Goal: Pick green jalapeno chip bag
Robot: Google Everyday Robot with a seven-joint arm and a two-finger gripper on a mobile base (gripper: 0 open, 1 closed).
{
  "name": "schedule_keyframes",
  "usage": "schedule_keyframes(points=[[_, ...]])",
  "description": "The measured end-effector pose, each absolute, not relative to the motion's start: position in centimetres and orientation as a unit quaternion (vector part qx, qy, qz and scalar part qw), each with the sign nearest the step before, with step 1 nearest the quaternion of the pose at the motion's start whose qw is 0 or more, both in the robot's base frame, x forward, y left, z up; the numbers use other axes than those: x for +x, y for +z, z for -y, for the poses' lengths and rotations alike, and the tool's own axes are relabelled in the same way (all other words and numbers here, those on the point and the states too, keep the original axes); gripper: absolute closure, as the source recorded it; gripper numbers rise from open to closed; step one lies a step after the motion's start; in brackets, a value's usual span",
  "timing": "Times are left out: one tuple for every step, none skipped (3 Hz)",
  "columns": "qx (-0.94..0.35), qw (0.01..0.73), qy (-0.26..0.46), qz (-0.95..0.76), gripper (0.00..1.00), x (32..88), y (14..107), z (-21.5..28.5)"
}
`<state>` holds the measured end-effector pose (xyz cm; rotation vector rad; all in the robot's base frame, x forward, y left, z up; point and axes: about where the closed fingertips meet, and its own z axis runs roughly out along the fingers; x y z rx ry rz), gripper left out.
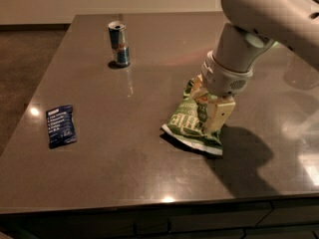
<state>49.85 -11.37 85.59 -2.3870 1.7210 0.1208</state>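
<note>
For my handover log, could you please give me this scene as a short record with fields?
surface: dark grey table
target: green jalapeno chip bag, crumpled, lying right of centre
claw: claw down on the bag's right part, arm entering from the upper right
other items: blue-and-silver drink can upright at the back; dark blue flat packet near the left edge
status: bag not yet lifted off the table
</note>
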Motion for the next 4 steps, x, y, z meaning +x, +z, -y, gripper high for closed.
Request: schedule_keyframes(points=[[-0.81,0.103,0.036,-0.576,0.79,50.2,87.2,10.4],[-0.808,0.125,0.043,-0.574,0.99,50.4,90.0,8.9],[-0.804,0.151,0.052,-0.572,1.0,50.6,93.3,7.7],[-0.801,0.185,0.059,-0.567,1.0,50.8,96.9,6.9]])
